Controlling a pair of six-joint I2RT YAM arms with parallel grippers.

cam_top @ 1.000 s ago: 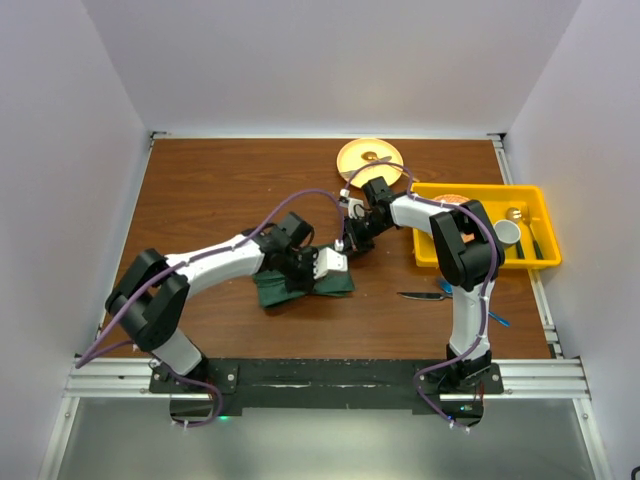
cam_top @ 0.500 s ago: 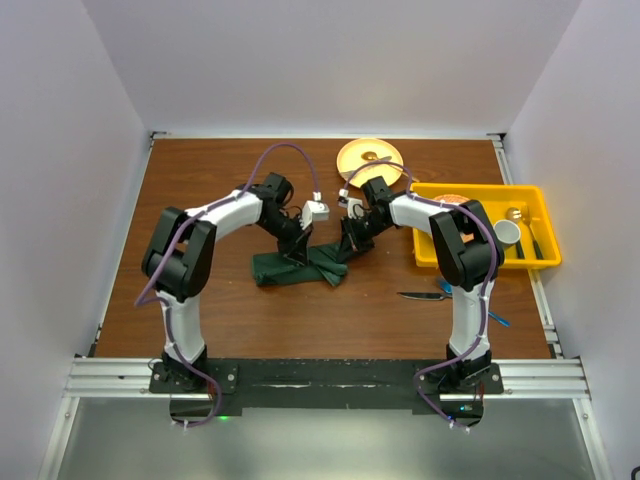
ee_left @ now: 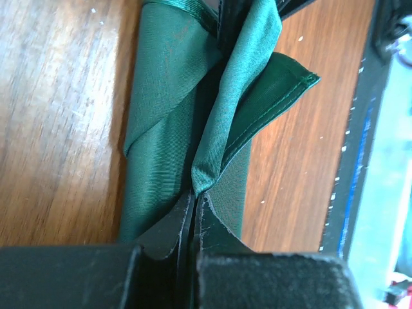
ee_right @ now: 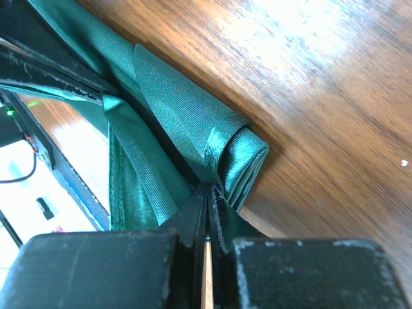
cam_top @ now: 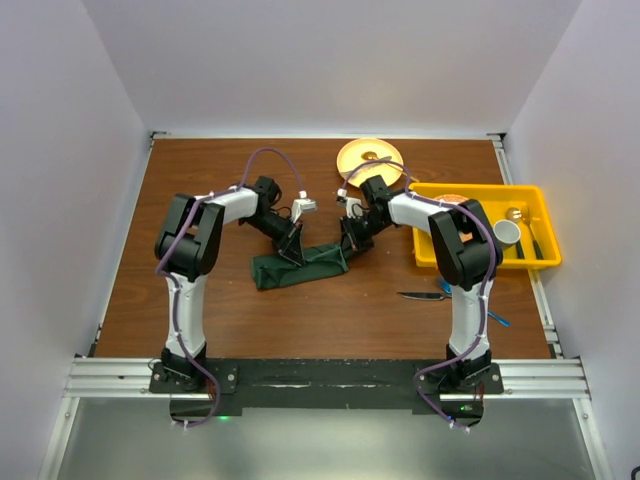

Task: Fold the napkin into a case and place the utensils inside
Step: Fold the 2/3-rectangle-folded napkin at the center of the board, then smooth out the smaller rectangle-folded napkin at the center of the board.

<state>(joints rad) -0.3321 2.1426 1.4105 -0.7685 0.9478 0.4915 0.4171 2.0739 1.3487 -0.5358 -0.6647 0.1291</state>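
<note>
The dark green napkin lies mid-table as a narrow, bunched band. My left gripper is over its middle and is shut on a raised fold of the napkin, pinched at the tips. My right gripper is shut on the rolled right end of the napkin, with cloth between its tips. The dark-handled knife lies on the wood near the right arm's base. Only bits of the blue fork show behind that arm.
A yellow plate sits at the back centre. At the right stands a yellow bin holding a white cup and metal cutlery. The right arm crosses the bin's left end. White walls enclose the table.
My left arm has swung toward the back, and its gripper now reaches the napkin from the back left. The napkin is still a bunched band of about the same length. The right gripper has barely moved.
</note>
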